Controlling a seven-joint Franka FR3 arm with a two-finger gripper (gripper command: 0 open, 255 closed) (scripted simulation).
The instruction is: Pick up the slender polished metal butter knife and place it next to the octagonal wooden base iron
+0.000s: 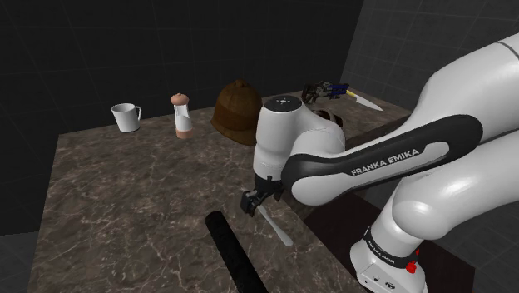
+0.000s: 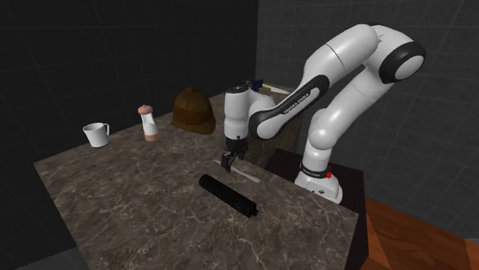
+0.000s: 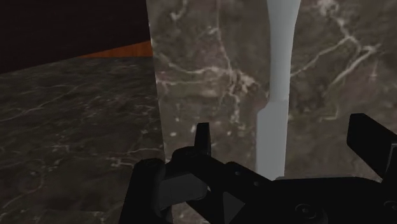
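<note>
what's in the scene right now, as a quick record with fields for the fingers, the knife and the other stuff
gripper: fingers open, low over the table, either side of the knife, not touching it
butter knife: pale, lying flat, not held
black cylinder: lying near the knife, apart from it
far side: white cup, shaker, brown domed object
table: dark marbled top

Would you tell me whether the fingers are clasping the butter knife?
No, the fingers stand apart, and the butter knife lies between them untouched.
</note>
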